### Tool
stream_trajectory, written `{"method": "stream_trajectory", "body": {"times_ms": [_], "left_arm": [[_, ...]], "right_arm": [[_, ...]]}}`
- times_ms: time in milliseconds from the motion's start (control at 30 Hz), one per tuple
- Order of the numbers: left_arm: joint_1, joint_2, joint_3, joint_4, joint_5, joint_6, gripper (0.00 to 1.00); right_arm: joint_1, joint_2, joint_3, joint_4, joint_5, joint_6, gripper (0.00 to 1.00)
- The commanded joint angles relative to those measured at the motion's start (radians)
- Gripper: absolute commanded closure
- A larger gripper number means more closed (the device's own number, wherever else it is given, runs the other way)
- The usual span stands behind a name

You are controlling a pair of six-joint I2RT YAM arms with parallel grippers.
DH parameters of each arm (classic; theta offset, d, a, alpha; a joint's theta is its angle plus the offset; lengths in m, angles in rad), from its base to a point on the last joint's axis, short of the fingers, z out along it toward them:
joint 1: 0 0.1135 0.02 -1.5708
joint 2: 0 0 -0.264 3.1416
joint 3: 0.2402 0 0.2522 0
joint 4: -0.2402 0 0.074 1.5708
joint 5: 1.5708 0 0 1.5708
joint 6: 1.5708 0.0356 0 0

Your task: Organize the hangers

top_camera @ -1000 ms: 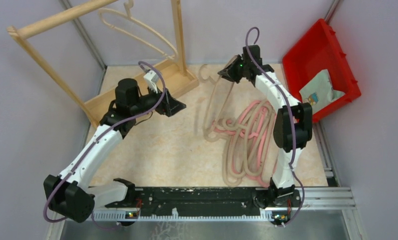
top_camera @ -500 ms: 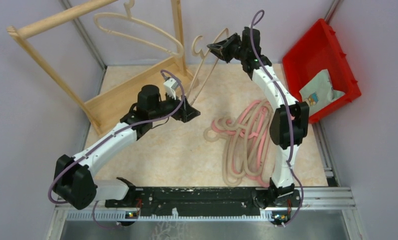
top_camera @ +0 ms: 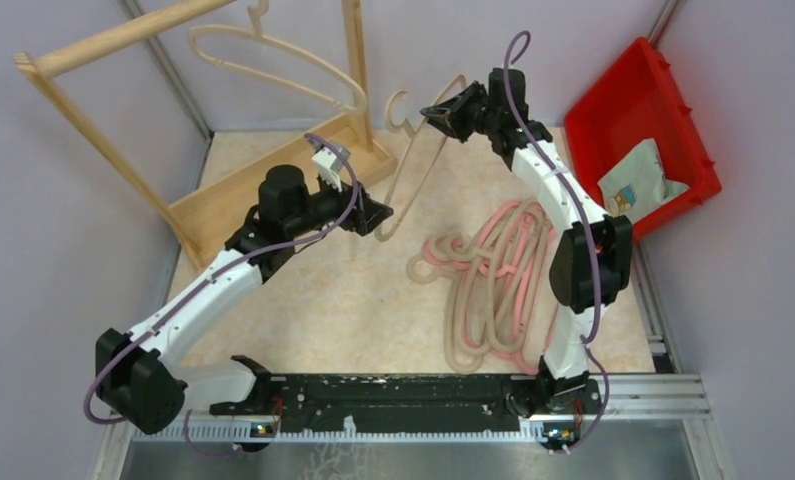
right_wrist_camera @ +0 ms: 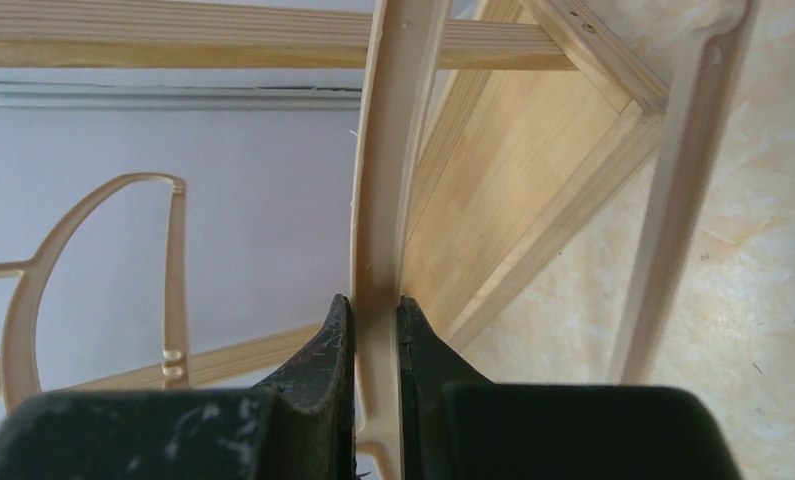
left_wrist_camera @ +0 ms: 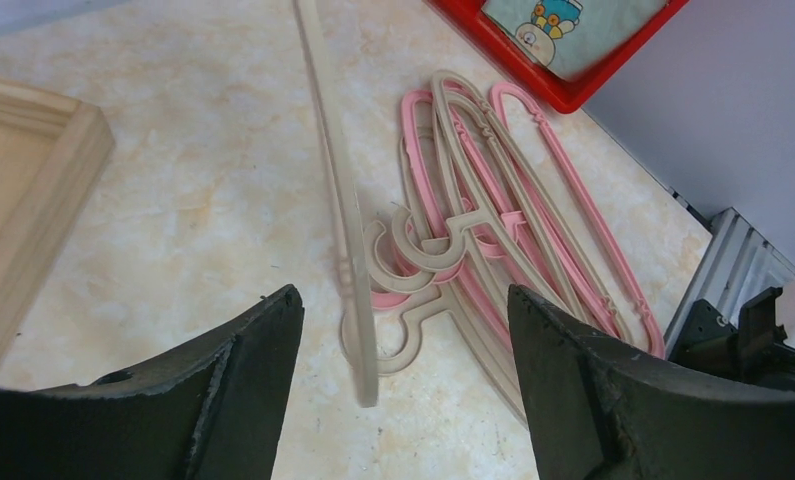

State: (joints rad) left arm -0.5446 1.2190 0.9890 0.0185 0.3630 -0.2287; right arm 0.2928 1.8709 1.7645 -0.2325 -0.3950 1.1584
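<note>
At far left, the wooden rack (top_camera: 103, 45) carries one beige hanger (top_camera: 273, 55) on its top pole. The left gripper (top_camera: 380, 216) hovers over the table (top_camera: 303, 300), fingers spread wide and holding nothing (the lower end of the lifted hanger (left_wrist_camera: 333, 180) dangles just before it). The right gripper (right_wrist_camera: 375, 322) is clamped on that lifted hanger's arm, near the rack's post. The remaining hangers (top_camera: 493, 275), beige and pink, lie heaped on the table near the red bin (top_camera: 663, 80).

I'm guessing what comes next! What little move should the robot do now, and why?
Probably the left fingers should close on the lower end of the dangling beige hanger to steady it: they are open either side of it, while the right fingers pinch only its top.
</note>
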Motion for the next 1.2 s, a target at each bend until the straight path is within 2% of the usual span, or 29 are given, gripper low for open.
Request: {"method": "stream_trajectory", "body": {"times_ms": [0,300,633,667,933,967,1033,1133,1167], "left_arm": [[-0.002,-0.028,0.009,-0.031,-0.046,0.046,0.19],[-0.003,0.051,-0.046,0.087,-0.028,-0.026,0.19],[-0.003,0.116,-0.045,0.11,-0.067,-0.029,0.24],[-0.003,0.119,-0.045,0.109,-0.074,-0.031,0.26],[-0.003,0.143,-0.04,0.087,-0.072,-0.03,0.68],[-0.003,0.142,-0.04,0.074,-0.073,-0.028,0.75],[-0.003,0.137,-0.039,0.045,-0.091,-0.025,0.97],[-0.003,0.126,-0.036,-0.023,-0.13,-0.005,1.0],[-0.003,0.124,-0.033,-0.049,-0.145,0.004,1.0]], "right_arm": [[-0.005,-0.067,0.016,0.009,-0.023,-0.025,1.0],[-0.004,-0.055,0.08,-0.006,-0.095,0.009,1.0],[0.023,-0.039,0.127,-0.004,-0.232,0.036,1.0],[0.026,-0.039,0.127,-0.005,-0.241,0.033,1.0],[0.053,-0.026,0.11,-0.031,-0.343,0.003,1.0],[0.053,-0.035,0.096,-0.043,-0.341,-0.004,1.0],[0.051,-0.052,0.06,-0.046,-0.335,-0.004,1.0],[0.047,-0.068,0.004,-0.045,-0.328,0.004,0.98],[0.046,-0.071,-0.006,-0.053,-0.325,0.004,0.87]]}}
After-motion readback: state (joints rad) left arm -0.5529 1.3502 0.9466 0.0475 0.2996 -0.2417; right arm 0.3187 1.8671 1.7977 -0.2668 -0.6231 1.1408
